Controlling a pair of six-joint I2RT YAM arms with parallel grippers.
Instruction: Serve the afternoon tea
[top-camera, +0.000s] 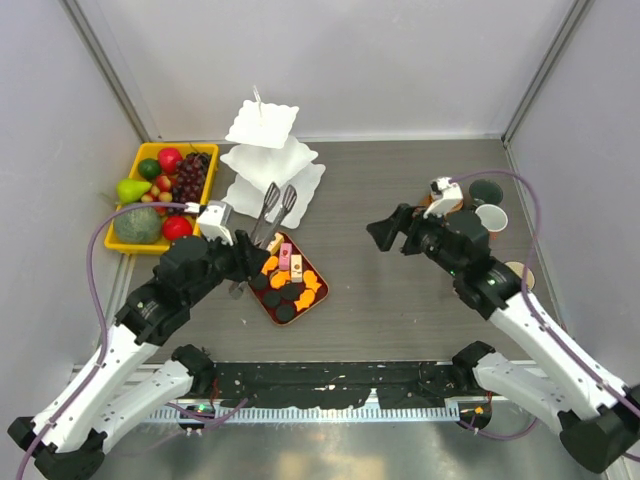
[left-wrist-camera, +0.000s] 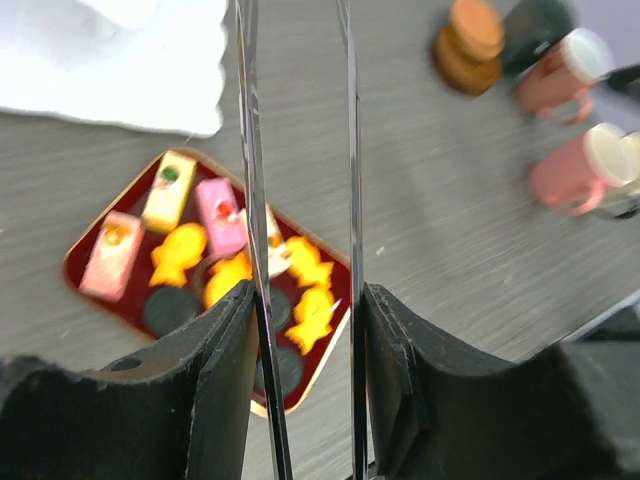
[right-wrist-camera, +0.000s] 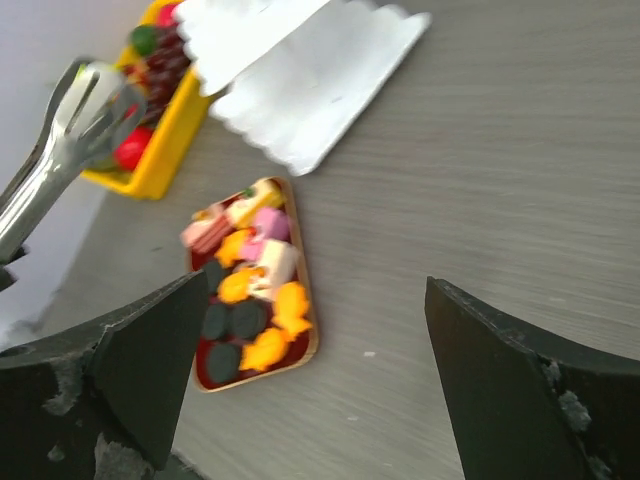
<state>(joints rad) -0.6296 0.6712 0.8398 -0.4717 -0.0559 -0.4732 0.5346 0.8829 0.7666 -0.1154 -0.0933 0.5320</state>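
Note:
The white three-tier stand (top-camera: 265, 150) stands at the back of the table, left of centre. A dark red tray of orange, black and pink/cream pastries (top-camera: 288, 280) lies in front of it. My left gripper (top-camera: 243, 262) is part open around the metal tongs (top-camera: 275, 208). The tongs' two arms (left-wrist-camera: 350, 150) run between my fingers (left-wrist-camera: 225, 380) above the pastry tray (left-wrist-camera: 200, 260). My right gripper (top-camera: 385, 235) is open and empty over bare table, right of the pastry tray (right-wrist-camera: 250, 290). Mugs (top-camera: 488, 205) and stacked brown coasters (left-wrist-camera: 470, 40) sit at the right.
A yellow tray of fruit (top-camera: 165, 190) sits at the far left beside the stand. Grey walls close the table on the left, back and right. The right forearm runs past a mug (top-camera: 520, 272) near the right edge.

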